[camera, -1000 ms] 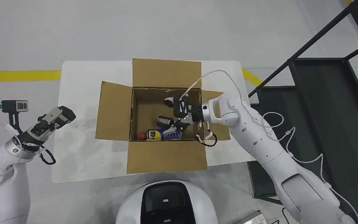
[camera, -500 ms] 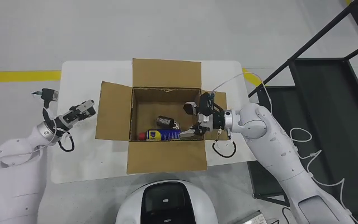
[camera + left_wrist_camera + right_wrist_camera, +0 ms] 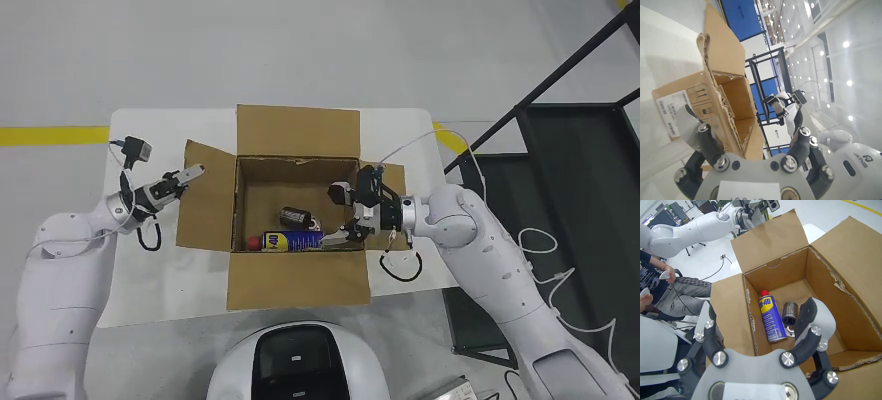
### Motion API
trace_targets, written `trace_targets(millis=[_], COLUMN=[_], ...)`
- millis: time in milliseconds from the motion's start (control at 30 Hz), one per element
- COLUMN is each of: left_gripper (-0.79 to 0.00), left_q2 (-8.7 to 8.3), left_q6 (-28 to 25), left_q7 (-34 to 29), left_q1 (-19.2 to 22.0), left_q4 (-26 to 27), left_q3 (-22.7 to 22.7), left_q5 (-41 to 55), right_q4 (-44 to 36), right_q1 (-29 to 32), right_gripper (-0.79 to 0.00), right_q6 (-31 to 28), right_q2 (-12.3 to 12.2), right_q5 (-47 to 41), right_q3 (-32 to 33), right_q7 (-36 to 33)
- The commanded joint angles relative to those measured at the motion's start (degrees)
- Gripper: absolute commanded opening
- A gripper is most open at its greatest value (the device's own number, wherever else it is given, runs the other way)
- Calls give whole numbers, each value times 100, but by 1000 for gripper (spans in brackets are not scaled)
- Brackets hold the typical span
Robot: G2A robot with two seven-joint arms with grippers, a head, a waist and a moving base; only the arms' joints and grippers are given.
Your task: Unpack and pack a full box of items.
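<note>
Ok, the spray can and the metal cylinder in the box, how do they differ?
Colour: the spray can is blue and yellow with a red cap; the metal cylinder is bare silver.
Length: the spray can is clearly longer than the metal cylinder.
Form: the metal cylinder is hollow with an open bore; the spray can is closed.
Shared: both lie on their sides, next to each other, on the floor of the box.
</note>
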State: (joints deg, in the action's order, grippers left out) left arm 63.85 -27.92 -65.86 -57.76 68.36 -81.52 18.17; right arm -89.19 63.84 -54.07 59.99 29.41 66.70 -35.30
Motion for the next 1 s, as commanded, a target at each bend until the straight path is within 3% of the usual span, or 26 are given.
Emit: trace_targets(millis=[0,233,500,700,967], left_gripper=[0,0,0,0,0], left_q2=[-6,7,87,92,79], left_q6=[46,332,412,324,278], left_q7=[-108,-151,25,152,123], left_q1=[-33,-64,89,163,221], left_q4=[294,982,1054,1006,957], left_q3=[48,416,1101,1323,1585], left_q5=[92,-48,-510,-977,-1548], right_q4=[33,436,1198,1989,2546], right_q1=[101,624,1207,900,554], right_gripper=[0,0,0,0,0], right_q6=[112,363,633,1373,1127], right_q2=[-11,-249,-437,-419,-323], right_q5=[-197,-1362,-2656,-2838,-3182], right_q3=[73,990,1893,1626,1100], right_q7=[176,-8,-41,-451,-894])
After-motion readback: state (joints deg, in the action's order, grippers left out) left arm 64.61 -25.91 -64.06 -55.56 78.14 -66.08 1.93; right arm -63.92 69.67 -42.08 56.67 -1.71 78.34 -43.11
